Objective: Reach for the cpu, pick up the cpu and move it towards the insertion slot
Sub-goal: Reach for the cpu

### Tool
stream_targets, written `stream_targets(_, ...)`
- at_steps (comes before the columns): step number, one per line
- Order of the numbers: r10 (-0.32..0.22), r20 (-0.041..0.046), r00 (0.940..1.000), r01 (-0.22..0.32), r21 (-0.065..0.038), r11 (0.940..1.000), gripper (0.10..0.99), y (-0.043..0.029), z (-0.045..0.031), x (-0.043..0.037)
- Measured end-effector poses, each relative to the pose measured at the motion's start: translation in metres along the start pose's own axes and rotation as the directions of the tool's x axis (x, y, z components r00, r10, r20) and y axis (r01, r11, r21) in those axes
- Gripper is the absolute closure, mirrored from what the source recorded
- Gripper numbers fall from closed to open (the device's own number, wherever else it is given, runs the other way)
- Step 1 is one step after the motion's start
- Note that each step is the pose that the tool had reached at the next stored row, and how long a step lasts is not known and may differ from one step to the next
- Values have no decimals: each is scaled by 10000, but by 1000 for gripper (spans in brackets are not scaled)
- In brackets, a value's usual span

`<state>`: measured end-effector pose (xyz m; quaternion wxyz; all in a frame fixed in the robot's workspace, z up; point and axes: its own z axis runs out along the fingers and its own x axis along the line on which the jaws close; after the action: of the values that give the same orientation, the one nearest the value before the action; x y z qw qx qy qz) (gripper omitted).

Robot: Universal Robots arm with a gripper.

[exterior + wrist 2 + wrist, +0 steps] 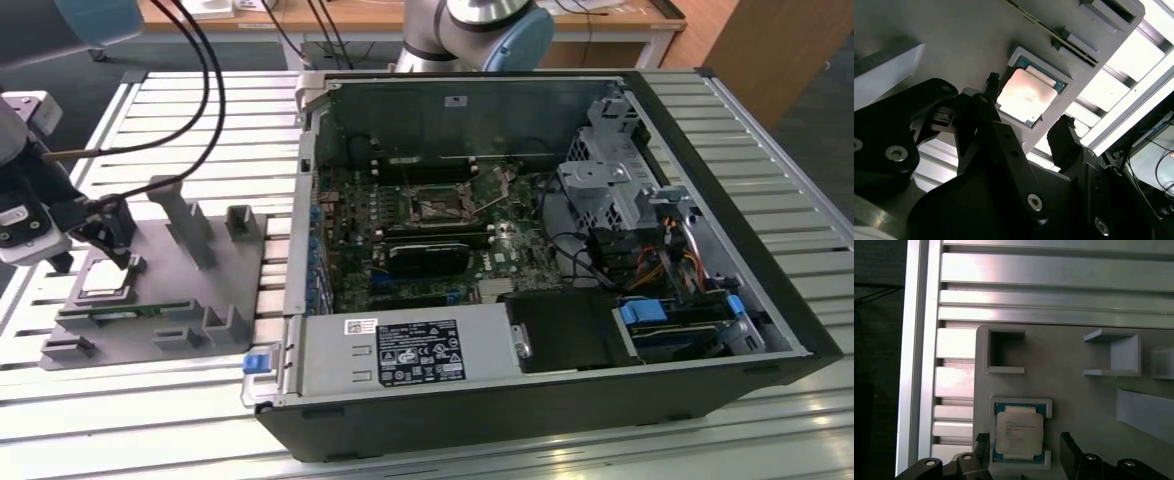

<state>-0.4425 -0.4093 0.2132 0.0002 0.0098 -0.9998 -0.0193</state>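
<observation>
While the gripper [1025,441] hangs over the grey fixture plate [1079,405], its fingers [1068,442] stand spread, one on each side of the cpu [1019,435] and not closed on it. The cpu lies flat in a square pocket near the plate's edge at the exterior view's left. The insertion slot [437,208] sits well apart, on the motherboard inside the open computer case [694,130].
</observation>
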Motion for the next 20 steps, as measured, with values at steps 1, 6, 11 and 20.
stream_targets(1, -1, -1, 10000, 1, 0, 10000, 424, 0, 6, 0)
stream_targets(6, 0, 1, 10000, 0, -1, 10000, 412, -1, 36, 0)
stream_targets(11, 0, 0, 10000, 0, 0, 10000, 349, -4, 96, 1)
stream_targets(20, 0, 0, 10000, 0, 0, 10000, 349, -8, 205, 26)
